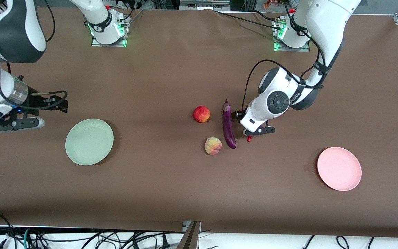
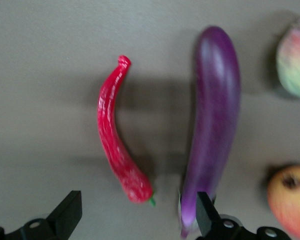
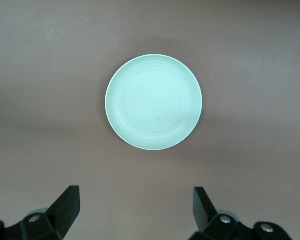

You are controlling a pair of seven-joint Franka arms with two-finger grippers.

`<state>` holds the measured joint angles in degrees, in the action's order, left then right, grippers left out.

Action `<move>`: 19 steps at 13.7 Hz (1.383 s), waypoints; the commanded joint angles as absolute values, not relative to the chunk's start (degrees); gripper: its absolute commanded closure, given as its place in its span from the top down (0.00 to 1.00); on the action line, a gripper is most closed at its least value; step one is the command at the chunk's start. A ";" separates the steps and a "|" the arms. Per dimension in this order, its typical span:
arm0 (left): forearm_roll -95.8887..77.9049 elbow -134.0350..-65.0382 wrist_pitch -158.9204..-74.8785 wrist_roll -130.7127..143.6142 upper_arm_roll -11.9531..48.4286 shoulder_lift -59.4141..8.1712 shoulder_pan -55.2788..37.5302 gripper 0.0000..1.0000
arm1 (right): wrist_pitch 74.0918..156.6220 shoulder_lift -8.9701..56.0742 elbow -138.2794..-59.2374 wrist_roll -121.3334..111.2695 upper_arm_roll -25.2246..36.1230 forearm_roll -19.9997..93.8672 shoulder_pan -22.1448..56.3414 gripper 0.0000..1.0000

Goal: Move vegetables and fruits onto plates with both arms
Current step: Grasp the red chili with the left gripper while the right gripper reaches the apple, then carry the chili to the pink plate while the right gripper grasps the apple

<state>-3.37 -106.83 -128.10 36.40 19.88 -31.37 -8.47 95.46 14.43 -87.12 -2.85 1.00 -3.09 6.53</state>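
The purple eggplant (image 1: pixel 229 124) lies mid-table with the red fruit (image 1: pixel 202 114) and the peach (image 1: pixel 213 146) beside it. Only the tip of the red chili (image 1: pixel 249 139) shows past the left arm's hand. My left gripper (image 1: pixel 250 133) hangs low over the chili and is open. In the left wrist view the chili (image 2: pixel 115 135) lies beside the eggplant (image 2: pixel 212 125). The chili's stem end lies between the fingers of the left gripper (image 2: pixel 136 214), untouched. My right gripper (image 1: pixel 59 104) is open and empty, high beside the pale green plate (image 1: pixel 89 141), which is empty in the right wrist view (image 3: pixel 154 102).
The pink plate (image 1: pixel 339 168) sits empty toward the left arm's end, nearer the front camera than the produce. The peach (image 2: pixel 295 65) and the red fruit (image 2: pixel 290 200) show at the edge of the left wrist view. Brown table cloth (image 1: pixel 171 186) lies between the plates.
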 commanded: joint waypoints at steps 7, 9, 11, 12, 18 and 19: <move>-2.02 -105.91 -133.77 41.92 16.79 -35.95 -8.08 0.12 | 103.17 20.73 -85.87 13.69 1.05 4.11 15.10 1.00; -2.02 -106.26 -133.51 42.19 16.96 -36.21 -8.00 0.08 | 107.38 23.19 -85.87 18.87 1.05 5.80 18.26 1.00; -2.02 -106.26 -133.51 43.59 16.96 -36.21 -8.09 0.03 | 111.86 25.74 -85.87 24.58 1.05 5.80 22.56 1.00; -2.02 -106.26 -133.42 43.68 16.96 -36.21 -8.17 0.02 | 114.15 26.88 -85.87 27.31 1.05 5.80 24.59 1.00; -2.02 -101.19 -124.40 39.40 16.96 -33.05 -3.88 0.00 | 124.08 33.82 -85.87 42.34 1.05 5.80 36.19 1.00; -2.02 -98.81 -121.15 36.50 16.79 -33.05 -2.48 0.00 | 126.54 35.40 -85.87 44.71 1.05 5.71 38.04 1.00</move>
